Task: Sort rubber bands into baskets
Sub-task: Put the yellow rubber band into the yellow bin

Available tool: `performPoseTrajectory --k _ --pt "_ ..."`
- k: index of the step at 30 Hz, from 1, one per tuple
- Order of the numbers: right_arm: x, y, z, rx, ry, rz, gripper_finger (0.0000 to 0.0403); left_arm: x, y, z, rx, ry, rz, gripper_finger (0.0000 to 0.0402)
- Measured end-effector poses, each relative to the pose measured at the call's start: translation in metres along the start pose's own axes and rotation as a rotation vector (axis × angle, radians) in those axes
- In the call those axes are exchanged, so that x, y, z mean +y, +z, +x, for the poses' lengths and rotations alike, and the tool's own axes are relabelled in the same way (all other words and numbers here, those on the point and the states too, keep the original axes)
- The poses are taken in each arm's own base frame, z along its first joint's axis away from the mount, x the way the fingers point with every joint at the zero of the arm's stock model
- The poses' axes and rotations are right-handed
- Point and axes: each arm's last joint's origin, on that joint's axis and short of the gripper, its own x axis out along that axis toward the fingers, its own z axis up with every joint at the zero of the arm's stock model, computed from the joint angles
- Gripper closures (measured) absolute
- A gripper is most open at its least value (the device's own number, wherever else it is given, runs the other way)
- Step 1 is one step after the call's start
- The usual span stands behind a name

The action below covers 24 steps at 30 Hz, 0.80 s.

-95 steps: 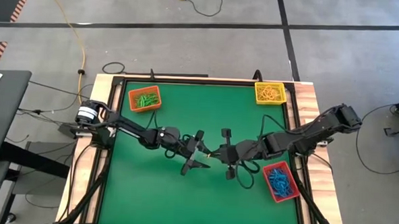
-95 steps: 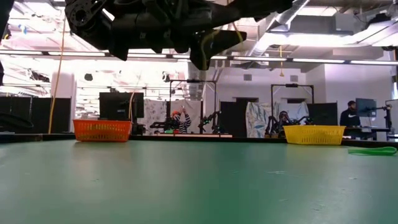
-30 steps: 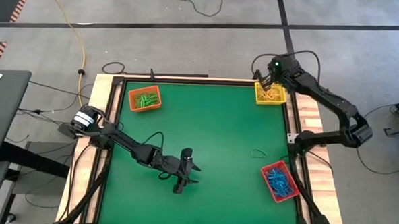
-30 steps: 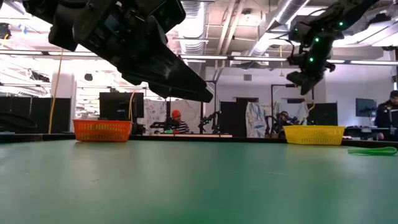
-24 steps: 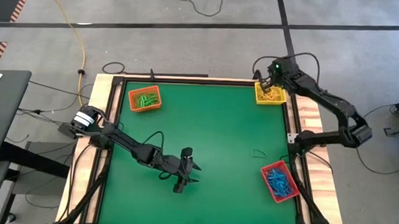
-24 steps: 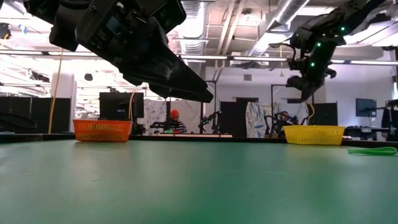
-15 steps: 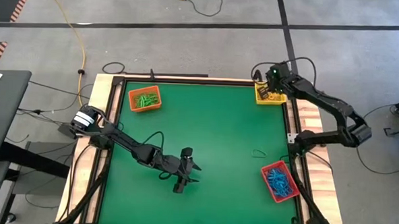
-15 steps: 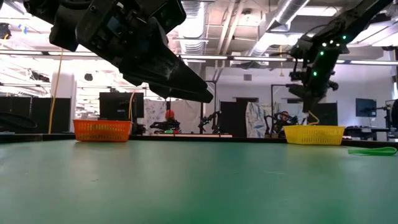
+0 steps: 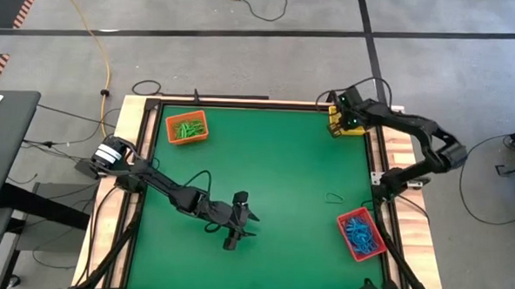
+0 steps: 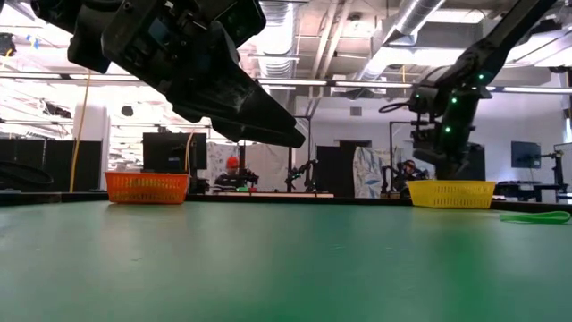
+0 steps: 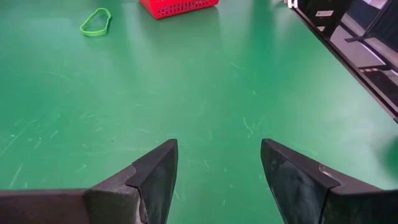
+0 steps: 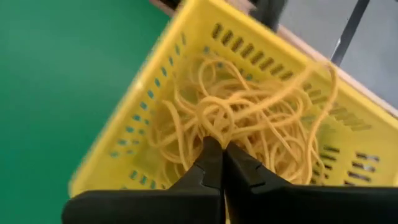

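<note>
My right gripper [image 9: 350, 121] is at the far right corner, low over the yellow basket [image 12: 155, 87], its fingers shut and pointing steeply down into the heap of yellow rubber bands [image 12: 261, 118]. In the low view it [image 10: 453, 170] stands just above that basket [image 10: 451, 193]. My left gripper [image 9: 244, 219] hangs open over the middle of the green table with nothing between its fingers [image 11: 217, 146]. One green rubber band [image 9: 333, 198] lies flat on the table near the red basket [image 9: 361, 233], which holds blue bands. The orange basket [image 9: 187, 127] at the far left holds green bands. My right gripper pinches a yellow rubber band [image 12: 231, 121] between its fingertips, coming from above and slanting down. The band arcs away from the tips across the basket [image 12: 323, 71] and merges with the heap; where it ends I cannot tell.
The table's wooden rim [image 9: 397, 146] and the right arm's cables run beside the yellow basket. Wide bare green table [image 9: 274, 163] lies between the three baskets. A yellow floor cable [image 9: 96, 42] runs beyond the table. People and equipment show in the room behind.
My right gripper has come down over the yellow basket and tipped more steeply downward, staying shut, with a yellow band hanging below it on the way. It now stands just above the basket's heap.
</note>
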Motion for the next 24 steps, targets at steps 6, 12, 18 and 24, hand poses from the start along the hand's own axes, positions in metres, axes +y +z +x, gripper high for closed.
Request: performPoseTrajectory --k 6,12,18,24 --pt "-0.001 0.003 -0.004 -0.036 0.0 0.006 0.0337 0.0 0.0 0.0 0.0 0.0 0.016 0.0182" --pt "-0.003 0.003 -0.014 -0.063 -0.004 0.01 0.0271 0.0 0.0 0.0 0.001 0.0 0.027 0.0182" --pt "-0.006 -0.001 -0.028 -0.078 -0.005 0.038 0.0204 0.0 0.0 0.0 0.001 0.0 0.041 0.0182" --pt "-0.008 -0.005 -0.045 -0.103 -0.002 0.043 0.0176 0.0 0.0 0.0 0.001 0.0 0.05 0.0182"
